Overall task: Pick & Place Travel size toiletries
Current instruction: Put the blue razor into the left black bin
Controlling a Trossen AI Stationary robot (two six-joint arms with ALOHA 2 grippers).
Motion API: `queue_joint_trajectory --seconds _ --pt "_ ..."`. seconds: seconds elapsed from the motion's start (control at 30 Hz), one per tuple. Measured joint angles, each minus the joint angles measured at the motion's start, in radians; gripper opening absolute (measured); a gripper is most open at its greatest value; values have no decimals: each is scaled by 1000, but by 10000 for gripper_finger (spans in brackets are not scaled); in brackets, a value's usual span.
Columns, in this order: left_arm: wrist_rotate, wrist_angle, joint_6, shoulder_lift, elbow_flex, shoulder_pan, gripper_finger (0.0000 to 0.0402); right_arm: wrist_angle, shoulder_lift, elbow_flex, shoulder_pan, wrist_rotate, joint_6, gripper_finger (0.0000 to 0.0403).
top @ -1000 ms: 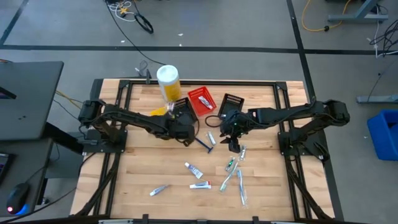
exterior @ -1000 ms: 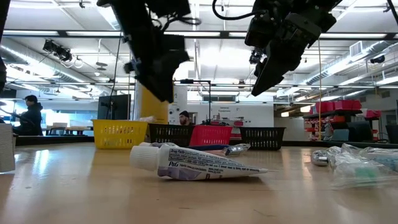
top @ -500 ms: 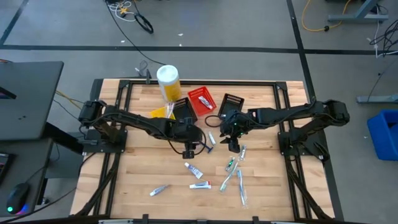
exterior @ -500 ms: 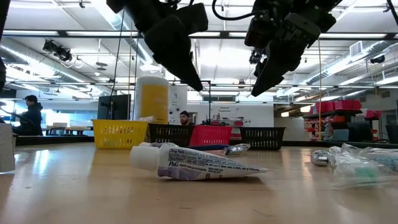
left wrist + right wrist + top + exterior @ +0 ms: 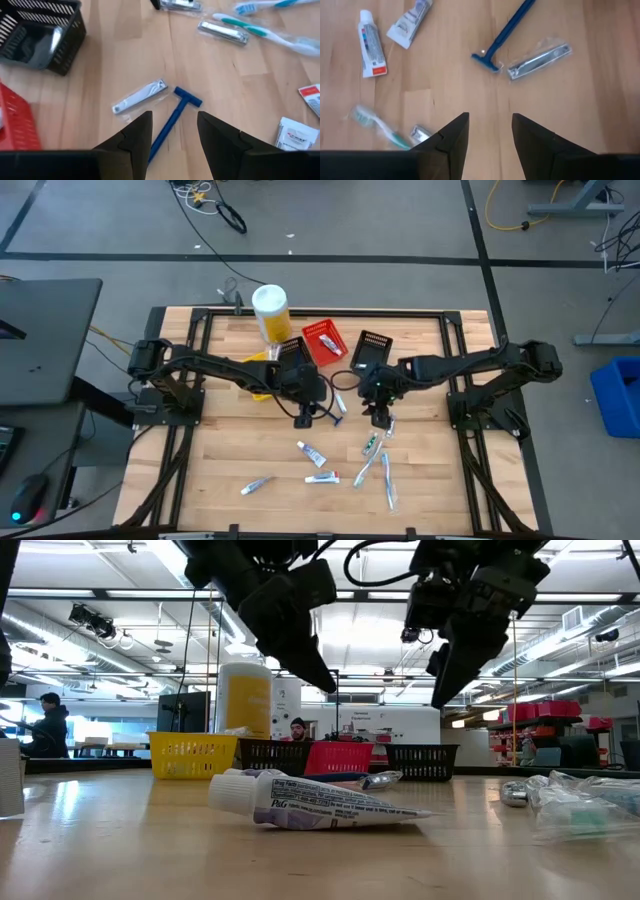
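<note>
Several toiletries lie loose on my table (image 5: 220,470). Nearest the front edge: a silvery tube (image 5: 255,485), a white tube with red marks (image 5: 321,478), another white tube (image 5: 311,452) just behind it, and a cluster of clear-wrapped toothbrushes (image 5: 375,465) to the right. In the low view the closest thing is a white tube (image 5: 320,804) lying flat.

Mid-table, I see the blue razor (image 5: 172,121) flat on the wood, a bagged nail clipper (image 5: 141,96) just beside its head, not touching as far as I can tell. Left gripper (image 5: 304,416) hovers above the razor handle, fingers (image 5: 132,140) apart, nothing in them. Right gripper (image 5: 378,417) hangs above the table near the toothbrushes, fingers (image 5: 451,137) spread, empty; the razor and clipper show ahead of it.

Farther back: yellow basket (image 5: 193,754), two black baskets (image 5: 371,348), a red basket (image 5: 323,340), and the yellow canister (image 5: 271,313) with white lid at the far edge.
</note>
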State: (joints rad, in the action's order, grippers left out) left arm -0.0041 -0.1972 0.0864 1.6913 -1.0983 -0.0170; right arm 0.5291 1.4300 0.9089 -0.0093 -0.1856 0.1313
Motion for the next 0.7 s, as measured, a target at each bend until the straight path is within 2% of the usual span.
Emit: queue_joint_trajectory --seconds 0.23,0.37,0.7 --pt "51 110 45 126 6 1 167 -9 0 0 42 0 13 156" --pt "34 109 74 181 -18 1 167 -14 1 0 59 1 15 156" --pt "72 72 94 241 -23 35 167 -17 1 0 64 1 18 155"
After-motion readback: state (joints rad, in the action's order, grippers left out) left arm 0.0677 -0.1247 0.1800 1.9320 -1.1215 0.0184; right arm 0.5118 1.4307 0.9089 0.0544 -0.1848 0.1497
